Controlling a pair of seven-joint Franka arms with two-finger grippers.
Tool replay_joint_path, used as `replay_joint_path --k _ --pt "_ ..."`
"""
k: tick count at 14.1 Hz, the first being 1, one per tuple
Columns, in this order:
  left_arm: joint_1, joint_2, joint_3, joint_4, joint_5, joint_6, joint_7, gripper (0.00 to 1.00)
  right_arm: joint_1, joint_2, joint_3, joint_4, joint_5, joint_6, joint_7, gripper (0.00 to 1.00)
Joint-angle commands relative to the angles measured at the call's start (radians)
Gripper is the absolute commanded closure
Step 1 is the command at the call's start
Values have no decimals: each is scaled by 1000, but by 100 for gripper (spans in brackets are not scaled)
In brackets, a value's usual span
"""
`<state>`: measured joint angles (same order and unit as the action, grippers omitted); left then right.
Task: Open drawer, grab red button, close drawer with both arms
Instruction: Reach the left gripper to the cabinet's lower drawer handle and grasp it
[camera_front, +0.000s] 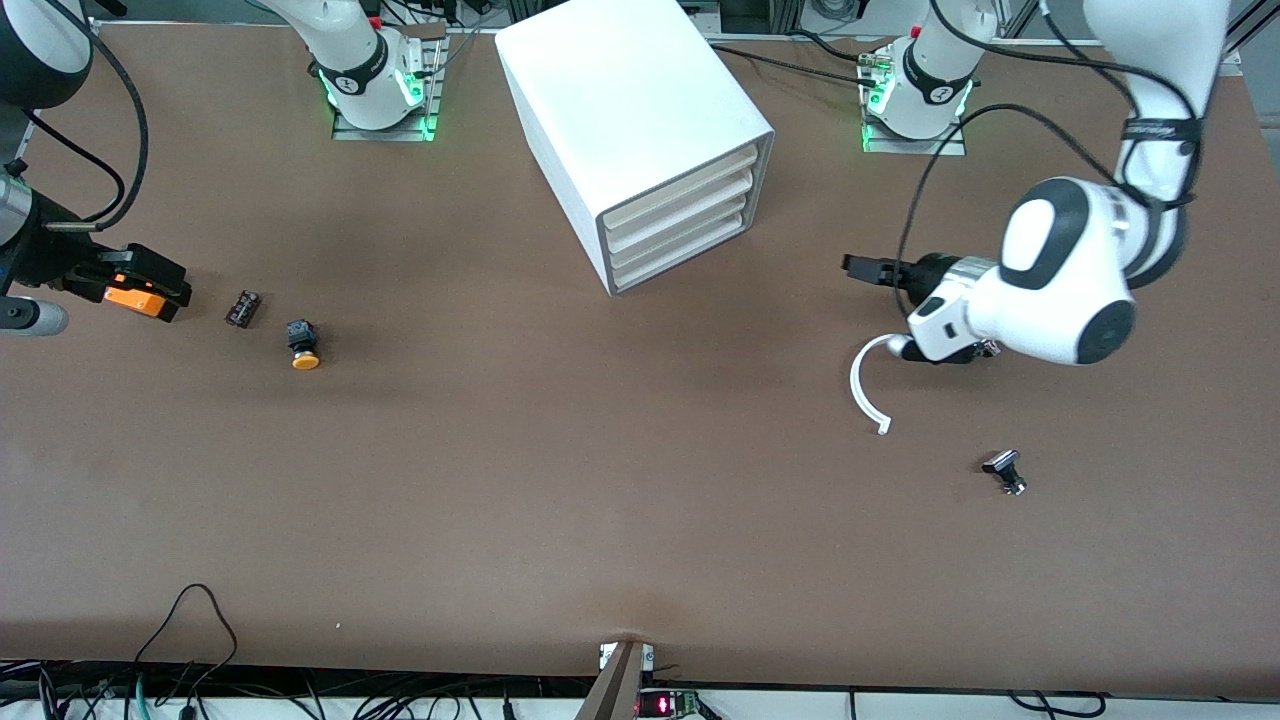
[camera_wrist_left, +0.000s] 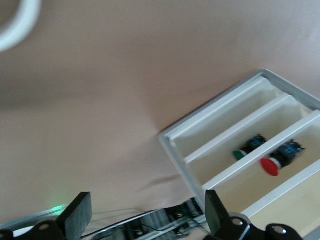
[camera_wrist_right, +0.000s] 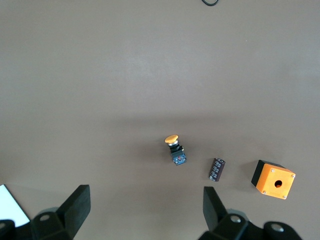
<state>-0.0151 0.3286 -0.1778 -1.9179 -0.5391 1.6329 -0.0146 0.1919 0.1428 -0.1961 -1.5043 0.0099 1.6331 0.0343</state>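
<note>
Open shelf compartments seen, angled twd left arm's end; left gripper (camera_front: 868, 270) nearer, fingers spread; right gripper (camera_wrist_right: 145, 210) spread, waits.

In the front view the cabinet (camera_front: 630, 110) shows only the edges of its open shelves, so their contents stay hidden. The right arm (camera_front: 30, 60) is cut off at the frame's edge at its end of the table, but its hand can be made out there. The small silver-black part (camera_front: 1004, 471) low in the frame is too small to identify, as is the dark part (camera_front: 243, 308) beside the orange box (camera_front: 135, 298). In the left wrist view the cabinet runs out of frame, the red button (camera_wrist_left: 270, 166) is blurred, and a white curved piece (camera_wrist_left: 17, 25) is cropped at a corner.
</note>
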Motion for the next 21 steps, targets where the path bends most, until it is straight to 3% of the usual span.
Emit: replay_joint_path --k 1,4,8,13,15,18,20,21 --pt "4 -5 -60 -117 -177 121 78 0 1 3 0 10 15 -2 -7 0" --pt "-25 24 -98 -153 -240 231 325 0 1 3 1 10 16 -6 1 0" --pt "-32 49 -100 -252 -509 220 568 0 47 4 10 10 16 -7 6 0" --pt "-65 87 -150 -329 -752 206 712 1 77 34 15 10 16 -12 -8 0" --pt "-92 102 -150 -343 -783 208 771 2 80 40 15 10 15 -12 -13 0" --pt "-112 119 -150 -346 -783 215 789 19 84 41 17 6 16 -16 -14 0" --pt "-132 122 -150 -346 -783 220 789 47 118 49 17 4 15 -16 -13 0" --pt "-141 124 -150 -346 -783 228 789 68 124 70 17 1 15 -16 -13 0"
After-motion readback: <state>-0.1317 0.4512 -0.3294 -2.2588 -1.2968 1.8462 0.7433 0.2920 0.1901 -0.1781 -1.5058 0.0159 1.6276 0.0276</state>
